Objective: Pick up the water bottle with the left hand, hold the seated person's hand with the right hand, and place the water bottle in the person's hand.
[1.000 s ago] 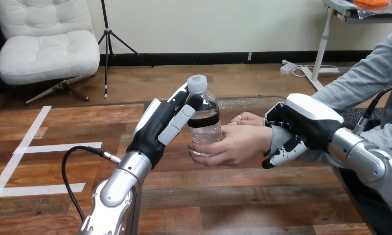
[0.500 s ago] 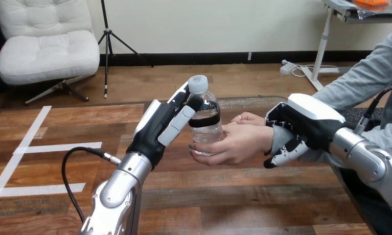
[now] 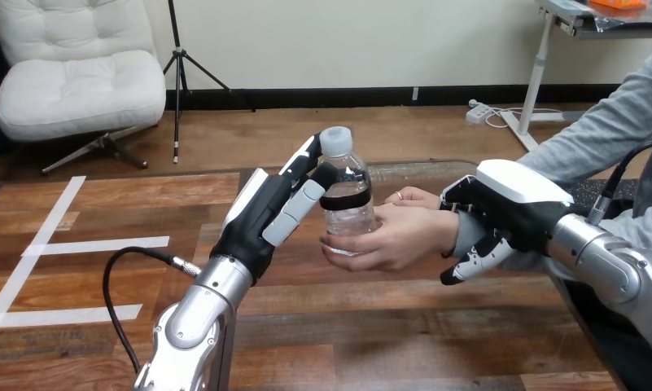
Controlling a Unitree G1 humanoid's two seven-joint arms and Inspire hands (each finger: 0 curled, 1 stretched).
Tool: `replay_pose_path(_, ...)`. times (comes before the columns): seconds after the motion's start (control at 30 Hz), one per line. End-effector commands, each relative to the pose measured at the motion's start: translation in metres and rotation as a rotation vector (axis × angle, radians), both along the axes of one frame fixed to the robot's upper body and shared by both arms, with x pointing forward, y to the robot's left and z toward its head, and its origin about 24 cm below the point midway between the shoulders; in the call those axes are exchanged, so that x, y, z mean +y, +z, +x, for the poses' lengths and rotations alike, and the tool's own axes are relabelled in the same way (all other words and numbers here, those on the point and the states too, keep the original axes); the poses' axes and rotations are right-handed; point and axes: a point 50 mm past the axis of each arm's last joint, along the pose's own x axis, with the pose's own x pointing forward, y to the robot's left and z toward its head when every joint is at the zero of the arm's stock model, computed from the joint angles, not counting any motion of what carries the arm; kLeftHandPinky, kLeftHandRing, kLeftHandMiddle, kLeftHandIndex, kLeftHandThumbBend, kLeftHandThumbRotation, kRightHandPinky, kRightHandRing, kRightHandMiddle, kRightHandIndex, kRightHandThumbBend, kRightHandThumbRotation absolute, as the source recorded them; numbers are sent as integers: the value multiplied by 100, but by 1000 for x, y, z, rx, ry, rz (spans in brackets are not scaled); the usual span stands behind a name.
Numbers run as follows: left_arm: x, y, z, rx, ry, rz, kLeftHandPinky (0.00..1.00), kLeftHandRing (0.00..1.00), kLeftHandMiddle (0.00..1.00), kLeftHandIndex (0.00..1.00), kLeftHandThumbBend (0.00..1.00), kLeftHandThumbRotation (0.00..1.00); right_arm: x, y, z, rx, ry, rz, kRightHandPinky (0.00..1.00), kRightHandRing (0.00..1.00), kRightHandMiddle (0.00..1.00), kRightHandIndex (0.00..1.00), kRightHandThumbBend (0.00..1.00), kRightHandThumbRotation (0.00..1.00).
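The water bottle (image 3: 346, 194) is gripped by person's hand (image 3: 391, 238). Right of it, person's wrist (image 3: 462, 234) is clamped by right hand (image 3: 509, 208).

Left hand (image 3: 261, 213) raised, fingers open, right hand (image 3: 509, 204) curled, palm down

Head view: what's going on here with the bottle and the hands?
A handover is under way above the table. The robot's left hand has its fingers open beside the upper part of the upright bottle. The person's hand wraps the bottle's lower part, so only the person holds it. The right hand is curled round the person's wrist. The left hand has let go.
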Motion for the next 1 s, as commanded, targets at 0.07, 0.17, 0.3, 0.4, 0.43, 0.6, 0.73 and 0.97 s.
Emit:
replay_pose_path(0.07, -1, 27, 15, -109, 4, -7, 100, 100, 99, 98, 100, 100, 12, 26, 9, -106, 48, 17, 41, 52, 55, 59, 95, 20)
replay_pose_path(0.17, -1, 27, 15, -111, 9, -6, 100, 100, 98, 97, 100, 100, 12, 26, 9, -103, 49, 19, 43, 55, 58, 62, 95, 22)
replay_pose_path(0.3, -1, 27, 15, -115, 14, -13, 100, 100, 98, 96, 100, 100, 12, 26, 9, -99, 52, 17, 45, 59, 61, 65, 96, 25)
replay_pose_path(0.4, -1, 27, 15, -111, 14, -21, 100, 100, 98, 96, 100, 100, 12, 26, 8, -98, 59, 29, 47, 60, 63, 66, 96, 27)
replay_pose_path(0.43, -1, 26, 15, -109, 15, -24, 100, 100, 98, 96, 100, 100, 12, 25, 8, -98, 60, 28, 47, 61, 63, 66, 96, 28)
replay_pose_path(0.6, -1, 26, 14, -100, 21, -36, 100, 100, 97, 95, 100, 100, 12, 24, 7, -77, 54, 24, 51, 65, 67, 69, 97, 36)
replay_pose_path(0.73, -1, 26, 13, -104, 20, -42, 100, 100, 97, 95, 100, 100, 11, 23, 7, -70, 54, 29, 53, 68, 70, 71, 98, 43)
replay_pose_path(0.97, 1, 27, 13, -114, 17, -47, 100, 100, 98, 95, 100, 100, 11, 21, 6, -64, 46, 41, 57, 72, 73, 74, 100, 57)
